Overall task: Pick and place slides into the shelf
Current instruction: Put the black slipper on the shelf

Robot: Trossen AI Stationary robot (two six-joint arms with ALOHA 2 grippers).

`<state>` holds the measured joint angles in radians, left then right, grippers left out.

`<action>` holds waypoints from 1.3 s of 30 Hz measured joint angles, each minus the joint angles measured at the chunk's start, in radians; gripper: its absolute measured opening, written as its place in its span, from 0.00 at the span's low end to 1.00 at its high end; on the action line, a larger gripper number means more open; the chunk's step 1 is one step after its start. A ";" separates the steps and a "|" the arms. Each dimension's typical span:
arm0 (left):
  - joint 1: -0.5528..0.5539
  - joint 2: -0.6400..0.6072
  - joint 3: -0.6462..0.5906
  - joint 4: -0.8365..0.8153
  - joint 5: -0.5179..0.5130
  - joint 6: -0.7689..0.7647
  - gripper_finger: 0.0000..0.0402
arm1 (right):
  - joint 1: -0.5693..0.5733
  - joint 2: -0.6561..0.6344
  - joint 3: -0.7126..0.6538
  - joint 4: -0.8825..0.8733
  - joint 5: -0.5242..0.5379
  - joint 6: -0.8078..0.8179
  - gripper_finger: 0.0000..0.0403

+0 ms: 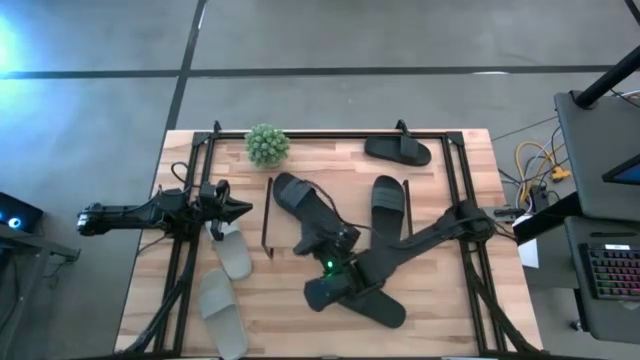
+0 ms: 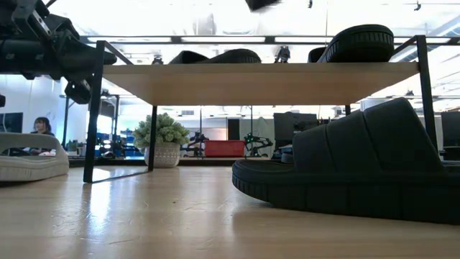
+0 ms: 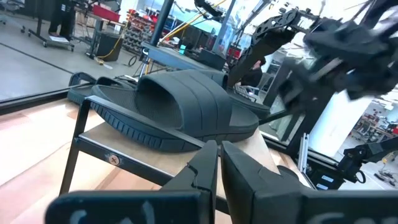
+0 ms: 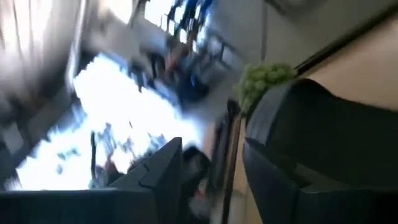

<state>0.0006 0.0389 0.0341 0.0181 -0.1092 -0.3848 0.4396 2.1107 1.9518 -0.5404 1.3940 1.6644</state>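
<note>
The right arm reaches in from the shelf's (image 1: 348, 197) right end and slants across its near edge, with the right gripper (image 1: 318, 238) high over the board beside a black slide (image 1: 298, 198). Its wrist picture is badly smeared, but the fingers (image 4: 158, 177) seem to stand apart with nothing between them. The left arm lies level off the shelf's left end. The left gripper (image 1: 240, 208) points at that end, pinched together and empty, and its own view shows the two fingers (image 3: 208, 167) meeting.

The black slide sits on the shelf's left half, turned at a slant. It is ribbed along the sole, with a broad strap. A second black slide (image 1: 388, 205) lies lengthwise on the right half. A third black slide (image 1: 398, 150) rests on the table (image 1: 450, 330) beyond the shelf's far edge. A fourth black slide (image 1: 368, 303) lies on the table in front of the shelf, under the right arm. Two beige slides (image 1: 226, 282) lie on the table off the shelf's near-left corner, one close to the left gripper.

The board has bare wood between its two slides. A small potted plant (image 1: 267, 145) stands past its far-left corner. Seen from table height, the space under the board is open right through.
</note>
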 joint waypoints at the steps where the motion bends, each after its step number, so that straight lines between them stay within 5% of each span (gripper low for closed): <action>1: 0.000 0.000 0.000 0.000 0.000 0.000 0.02 | -0.001 -0.014 0.025 0.002 -0.066 -0.135 0.38; 7: 0.000 0.000 0.000 0.000 0.000 0.000 0.02 | -0.140 -0.046 0.185 -0.012 -0.561 -0.675 0.26; 11: 0.000 0.000 0.000 0.000 0.000 0.000 0.02 | -0.249 -0.028 0.277 -0.101 -0.820 -0.817 0.19; 16: 0.000 0.000 0.000 0.000 0.000 0.000 0.02 | -0.332 0.016 0.353 -0.328 -1.024 -0.981 0.08; 26: 0.000 0.001 0.000 0.000 0.000 0.000 0.02 | -0.375 0.033 0.368 -0.448 -1.269 -1.515 0.02; 33: 0.000 0.001 0.000 0.000 0.000 0.000 0.02 | -0.401 0.033 0.372 -0.458 -1.303 -1.892 0.02; 39: 0.000 0.001 0.000 0.000 0.000 0.000 0.02 | -0.435 0.057 0.372 -0.443 -1.313 -2.032 0.02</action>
<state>0.0004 0.0395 0.0341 0.0181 -0.1093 -0.3849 0.0044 2.1680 2.3234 -0.9830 0.0813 -0.3674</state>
